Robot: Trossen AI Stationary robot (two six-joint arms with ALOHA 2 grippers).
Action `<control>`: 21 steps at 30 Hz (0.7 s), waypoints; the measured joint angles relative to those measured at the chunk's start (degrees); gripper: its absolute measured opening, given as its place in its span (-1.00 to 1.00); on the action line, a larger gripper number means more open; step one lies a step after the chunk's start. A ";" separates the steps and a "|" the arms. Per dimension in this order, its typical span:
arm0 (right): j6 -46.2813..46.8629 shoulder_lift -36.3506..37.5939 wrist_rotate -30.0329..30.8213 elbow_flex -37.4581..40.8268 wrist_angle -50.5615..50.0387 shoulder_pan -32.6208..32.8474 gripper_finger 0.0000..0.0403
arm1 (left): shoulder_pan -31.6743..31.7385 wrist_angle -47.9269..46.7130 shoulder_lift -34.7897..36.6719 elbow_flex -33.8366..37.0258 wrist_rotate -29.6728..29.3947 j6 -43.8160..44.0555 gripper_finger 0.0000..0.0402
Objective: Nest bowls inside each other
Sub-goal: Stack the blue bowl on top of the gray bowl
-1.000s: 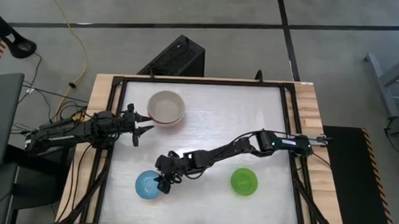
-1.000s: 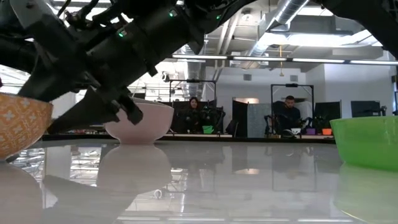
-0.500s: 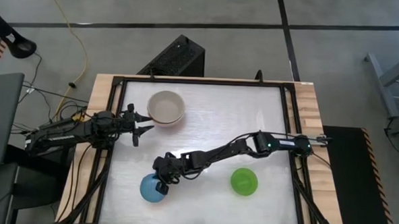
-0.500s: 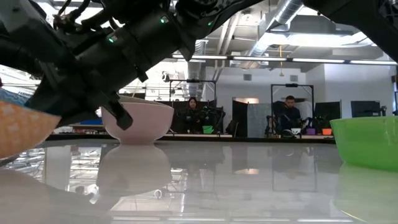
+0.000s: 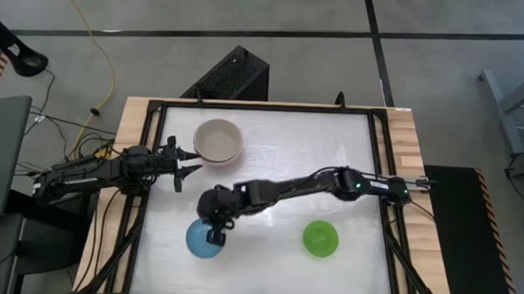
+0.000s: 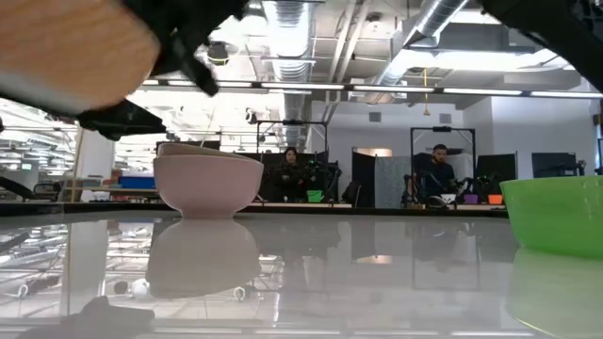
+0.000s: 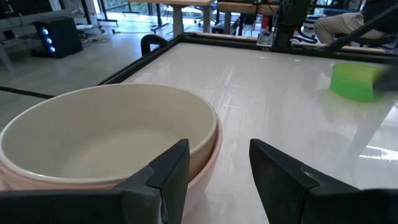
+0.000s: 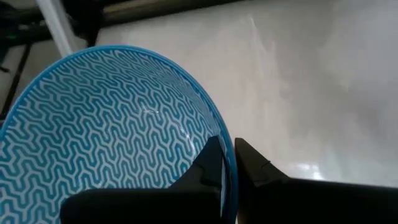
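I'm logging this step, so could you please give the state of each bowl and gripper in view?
blue bowl: upright, rim pinched by the right gripper.
stacked pale bowls: upright, nested, untouched.
green bowl: upright, alone on the table.
right gripper: shut on the blue bowl's rim.
left gripper: open, beside the stacked pale bowls.

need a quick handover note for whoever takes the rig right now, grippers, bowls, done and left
Right gripper: shut on the rim of the blue bowl, near the table's front left; in the low view it looks lifted off the surface.
Left gripper: open, waiting right beside the stack at the back left.
Stack: a grey-beige bowl already sits inside the pale pink bowl.
Green bowl: alone at the front right, untouched.
Done: the larger bowls are nested.
Left: carry the blue bowl into the stack, then fetch the green one and nest it too.
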State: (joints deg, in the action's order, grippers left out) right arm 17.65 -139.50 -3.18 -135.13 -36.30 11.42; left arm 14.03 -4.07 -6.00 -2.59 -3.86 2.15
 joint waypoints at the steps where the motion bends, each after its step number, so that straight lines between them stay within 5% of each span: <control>1: -1.12 1.91 -0.02 0.97 -0.33 -0.40 -0.89 | 0.01 0.02 0.00 0.00 -0.02 0.02 -0.22; 10: -6.58 15.29 7.63 2.14 -10.16 -7.52 -0.90 | -0.01 0.13 -0.02 0.00 -0.02 0.02 -0.22; 21: -6.29 11.85 3.16 2.27 -6.37 -22.60 -0.90 | 0.00 0.03 0.00 0.00 -0.04 0.01 -0.22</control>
State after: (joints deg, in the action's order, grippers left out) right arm 11.36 -127.65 -0.02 -132.86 -42.66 -11.18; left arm 14.03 -4.05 -6.00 -2.59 -3.90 2.16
